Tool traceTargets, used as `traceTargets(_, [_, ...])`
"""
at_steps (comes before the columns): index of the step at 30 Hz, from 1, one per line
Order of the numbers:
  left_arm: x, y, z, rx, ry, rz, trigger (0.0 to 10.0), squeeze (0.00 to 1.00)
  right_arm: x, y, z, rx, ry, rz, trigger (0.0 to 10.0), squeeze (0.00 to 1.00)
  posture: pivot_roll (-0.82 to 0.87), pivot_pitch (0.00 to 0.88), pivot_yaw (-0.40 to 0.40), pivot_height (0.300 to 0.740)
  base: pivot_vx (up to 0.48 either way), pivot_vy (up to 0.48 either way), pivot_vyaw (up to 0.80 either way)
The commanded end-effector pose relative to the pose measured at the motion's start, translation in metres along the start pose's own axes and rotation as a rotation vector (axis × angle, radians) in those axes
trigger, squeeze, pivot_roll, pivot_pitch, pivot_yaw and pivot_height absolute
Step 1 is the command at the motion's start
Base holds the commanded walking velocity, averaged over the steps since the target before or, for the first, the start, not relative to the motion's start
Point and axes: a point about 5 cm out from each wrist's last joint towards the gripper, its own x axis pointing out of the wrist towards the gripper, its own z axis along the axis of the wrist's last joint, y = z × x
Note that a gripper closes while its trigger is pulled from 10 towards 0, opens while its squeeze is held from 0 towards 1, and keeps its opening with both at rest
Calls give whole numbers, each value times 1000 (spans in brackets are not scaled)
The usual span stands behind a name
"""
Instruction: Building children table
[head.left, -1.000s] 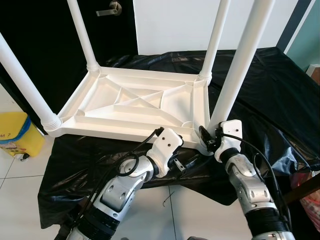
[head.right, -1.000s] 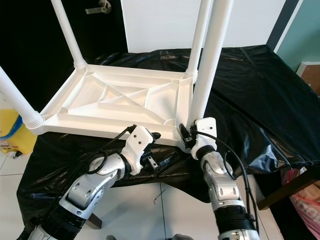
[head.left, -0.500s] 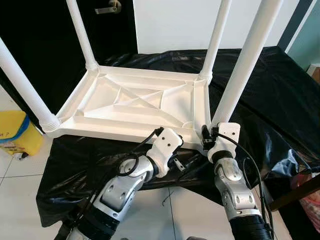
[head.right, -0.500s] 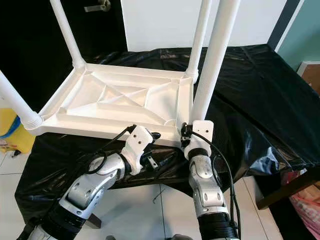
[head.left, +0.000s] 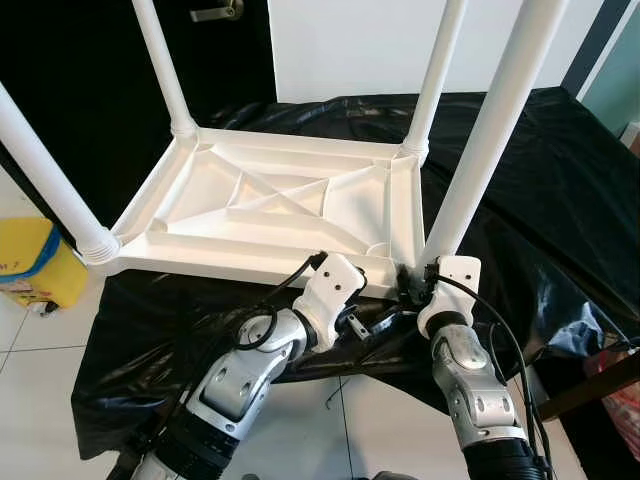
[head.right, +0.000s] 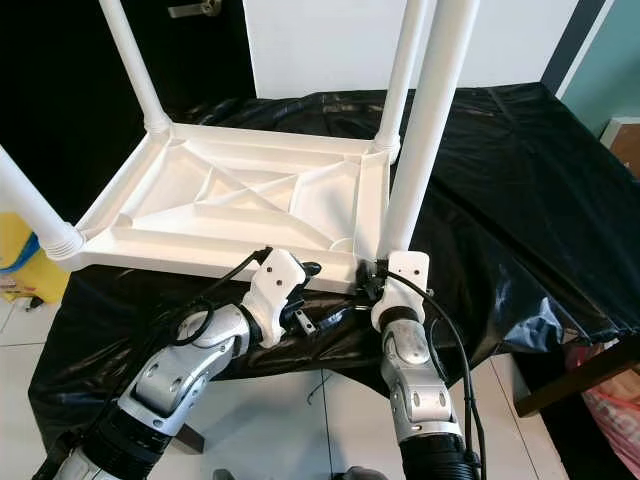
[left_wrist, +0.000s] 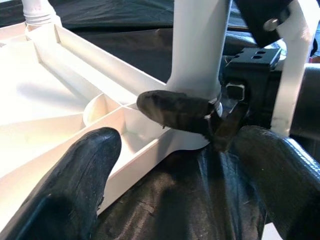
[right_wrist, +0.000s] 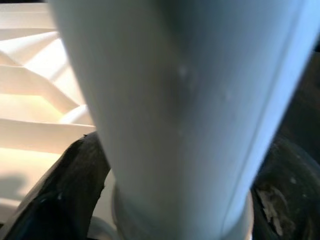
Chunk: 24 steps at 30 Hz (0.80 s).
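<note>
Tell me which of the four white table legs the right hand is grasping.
The near-right leg, at the tabletop corner closest to the robot. The right hand clasps its base; the other three legs stand untouched.

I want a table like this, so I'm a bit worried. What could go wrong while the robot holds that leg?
1. The right gripper is clamped low on the near leg. If the leg isn't fully seated, it might lean or pop out.
2. The upside-down table lies on a loose black sheet, so pushing might make it slide.
3. The left gripper is open close beside the right one; they might bump.
</note>
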Motion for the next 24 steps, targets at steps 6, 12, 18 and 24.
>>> traceTargets(6, [0,-2,2,-2,-5,-66,10000,0,-3,-17,6,-39,-30,192,10000,1000,-116,67,-11,740,0,0,0])
traceTargets(12, [2,-1,3,6,-7,-78,10000,0,8,-31,16,-129,-33,373,10000,0,-126,60,-1,740,0,0,0])
traceTargets(18, [4,-1,5,11,-11,-92,10000,0,19,-25,21,-208,-25,523,10000,0,-126,51,-1,740,0,0,0])
traceTargets(24, [4,-1,5,13,-10,-92,10000,0,22,-25,19,-225,-7,559,0,0,-118,47,-10,740,0,0,0])
